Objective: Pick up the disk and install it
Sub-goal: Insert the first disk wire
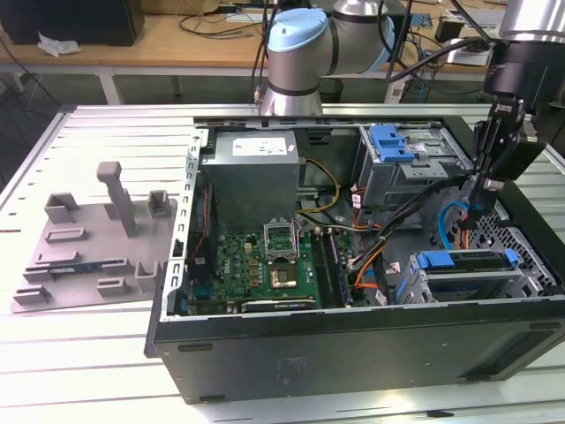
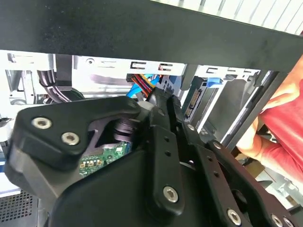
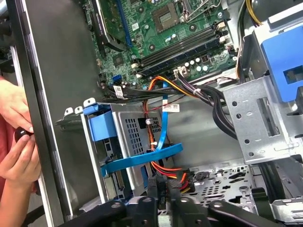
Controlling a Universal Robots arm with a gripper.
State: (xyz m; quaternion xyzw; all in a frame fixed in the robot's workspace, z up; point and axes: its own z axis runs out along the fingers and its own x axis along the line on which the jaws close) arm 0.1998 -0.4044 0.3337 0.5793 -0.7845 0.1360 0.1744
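Gripper (image 3: 163, 203) partly closed, perhaps holding a connector; by cables (image 3: 166, 177), near disk (image 1: 466, 261).

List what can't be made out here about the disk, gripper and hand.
- Label on the disk: exterior view, hidden by the cage.
- Whether the gripper holds anything: exterior view, too small among the cables; second wrist view, its own body blocks.
- What the hand holds: first wrist view, dark object half hidden by the case wall.

Exterior view: high, mid-range, angled down on the open computer case (image 1: 353, 344) and tabletop (image 1: 88, 353). First wrist view: close, looking down into the case at the motherboard (image 3: 180, 28). Second wrist view: very close, past the claw (image 2: 162, 98) to the case wall. Both wrist views share the red-orange cables (image 3: 173, 172) (image 2: 142, 84).
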